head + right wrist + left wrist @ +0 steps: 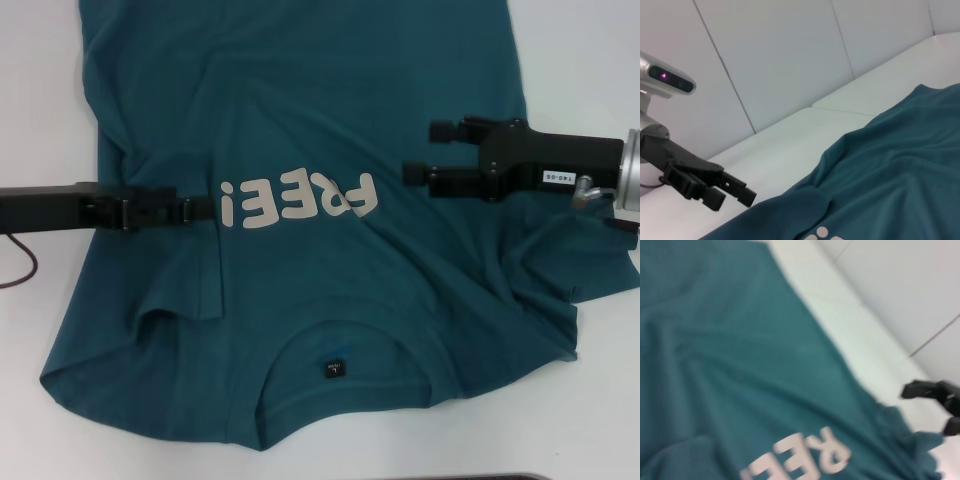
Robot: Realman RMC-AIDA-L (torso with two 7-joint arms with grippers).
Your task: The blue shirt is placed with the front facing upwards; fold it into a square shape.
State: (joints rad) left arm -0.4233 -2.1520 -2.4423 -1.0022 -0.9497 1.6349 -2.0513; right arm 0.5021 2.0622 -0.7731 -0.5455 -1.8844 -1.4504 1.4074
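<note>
The blue shirt (330, 300) lies front up on the white table, with its collar (300, 415) and black neck label (333, 368) at the near edge. Its white "FREE!" lettering (300, 200) reads upside down across the middle. The sleeve on the left is folded inward over the body; the right sleeve is rumpled. My left gripper (205, 208) reaches in from the left just above the cloth beside the "!", open and holding nothing. It also shows in the right wrist view (737, 196). My right gripper (425, 150) hovers over the shirt's right side, open and empty.
The white table (40, 100) shows bare on both sides of the shirt. A thin dark cable (20, 265) loops below the left arm. Grey wall panels (790, 60) stand behind the table. The shirt's hem runs out of the head view at the far edge.
</note>
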